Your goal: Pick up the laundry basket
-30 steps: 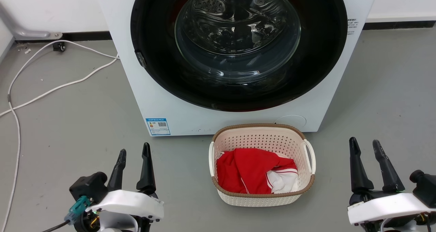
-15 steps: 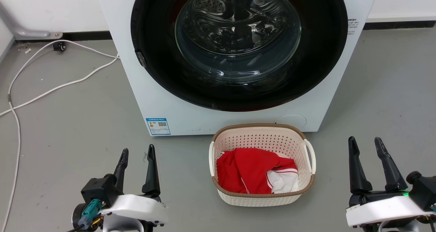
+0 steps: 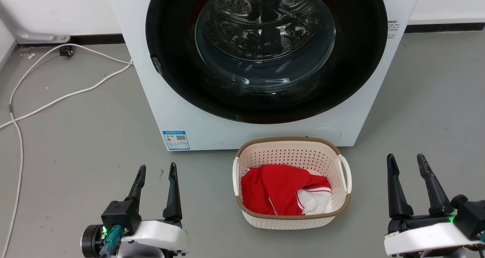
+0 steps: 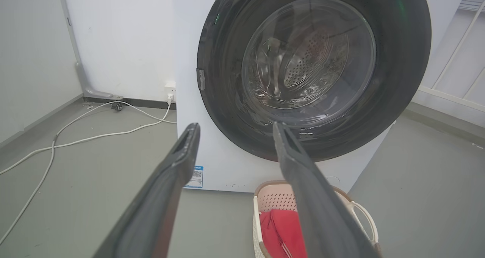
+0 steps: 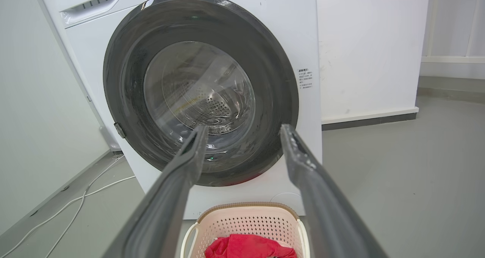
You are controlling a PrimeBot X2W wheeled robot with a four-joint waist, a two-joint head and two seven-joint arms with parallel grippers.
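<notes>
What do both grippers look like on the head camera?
Left gripper and right gripper each have two long tapering black fingers on a white shell. The left carries a teal connector; both show a green light.

1. The cream perforated plastic laundry basket (image 3: 291,157) stands just before the white front-loading washer (image 3: 159,110).
2. A red cloth garment (image 3: 273,189) lies inside it.
3. A white cable (image 3: 57,99) lies left of the washer.

left hand (image 4: 235,125) spread | laundry basket (image 4: 273,201) lower right | washer (image 4: 223,167) ahead
</notes>
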